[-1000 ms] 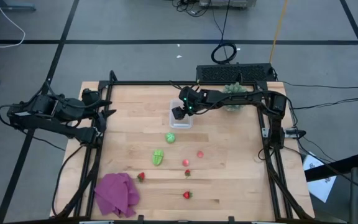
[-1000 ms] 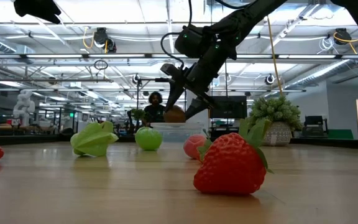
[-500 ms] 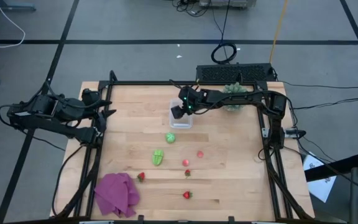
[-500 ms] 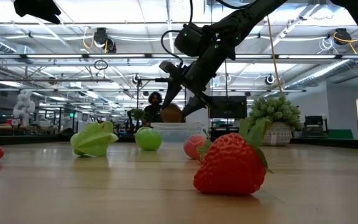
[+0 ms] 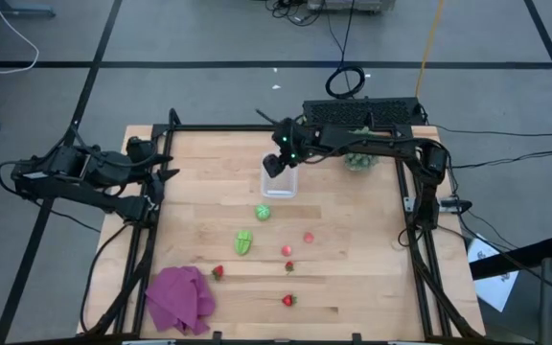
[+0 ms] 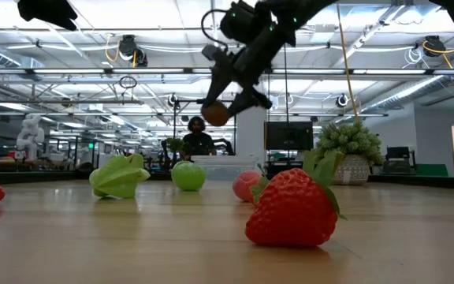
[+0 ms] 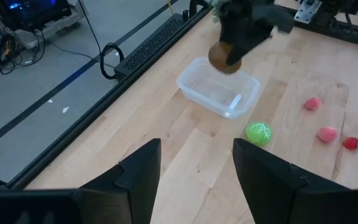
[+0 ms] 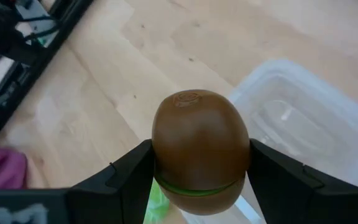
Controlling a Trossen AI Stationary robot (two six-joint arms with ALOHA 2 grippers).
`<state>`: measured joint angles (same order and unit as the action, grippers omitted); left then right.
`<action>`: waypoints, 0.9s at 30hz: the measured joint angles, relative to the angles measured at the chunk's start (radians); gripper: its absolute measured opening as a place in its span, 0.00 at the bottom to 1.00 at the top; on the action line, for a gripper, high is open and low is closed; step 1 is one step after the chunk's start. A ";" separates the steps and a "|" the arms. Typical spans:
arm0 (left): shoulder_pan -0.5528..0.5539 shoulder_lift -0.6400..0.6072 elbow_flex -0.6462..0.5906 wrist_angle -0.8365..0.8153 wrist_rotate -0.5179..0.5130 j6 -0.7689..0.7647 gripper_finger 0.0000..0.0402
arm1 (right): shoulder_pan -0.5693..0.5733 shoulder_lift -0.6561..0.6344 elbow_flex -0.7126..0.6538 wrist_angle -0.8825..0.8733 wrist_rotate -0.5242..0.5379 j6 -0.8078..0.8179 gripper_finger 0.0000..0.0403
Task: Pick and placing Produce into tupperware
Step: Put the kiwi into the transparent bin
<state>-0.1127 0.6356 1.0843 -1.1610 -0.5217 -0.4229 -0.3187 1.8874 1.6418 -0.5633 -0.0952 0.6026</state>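
Note:
My right gripper (image 6: 223,106) is shut on the brown kiwi (image 8: 201,149) and holds it in the air above the clear tupperware (image 5: 279,182), which stands on the table's far middle. The rest of the produce lies nearer. There is a round green piece (image 5: 263,212), a ribbed light green piece (image 5: 243,241), two pink pieces (image 5: 286,250) and several red strawberries (image 5: 288,300). My left gripper (image 7: 194,180) waits open at the table's left edge, holding nothing. My right gripper pinches the kiwi's two opposite sides (image 8: 160,155) between its two fingers, at its widest part. The fingers (image 8: 129,171) slant down from the table's far right side. The kiwi (image 6: 215,114) hangs clear, well above the tupperware's rim (image 6: 225,160).
A purple cloth (image 5: 180,299) lies at the near left corner. A spiky pale-green plant in a pot (image 6: 345,154) stands at the far right, under my right arm. A black frame (image 5: 218,127) runs around the table's edges. Bare wood lies to the right of the produce.
My right gripper has gone up with the kiwi, from just over the tupperware's rim to well above it, and has rolled a little. It stays shut on the kiwi. The tupperware and the rest of the produce have kept still.

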 joint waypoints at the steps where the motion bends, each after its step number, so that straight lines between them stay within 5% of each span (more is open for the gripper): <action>1: 0.000 0.004 0.000 0.000 0.000 0.000 0.51 | 0.003 0.000 0.035 -0.057 0.013 -0.009 0.56; 12: 0.000 0.059 0.000 0.000 0.000 0.030 0.51 | 0.044 0.036 0.134 -0.300 0.125 -0.051 0.56; 27: 0.000 0.126 0.000 0.000 0.000 0.061 0.51 | 0.039 0.180 0.134 -0.262 0.119 -0.118 0.56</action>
<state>-0.1131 0.7616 1.0844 -1.1610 -0.5220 -0.3620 -0.2798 2.0675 1.7756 -0.8254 0.0238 0.4851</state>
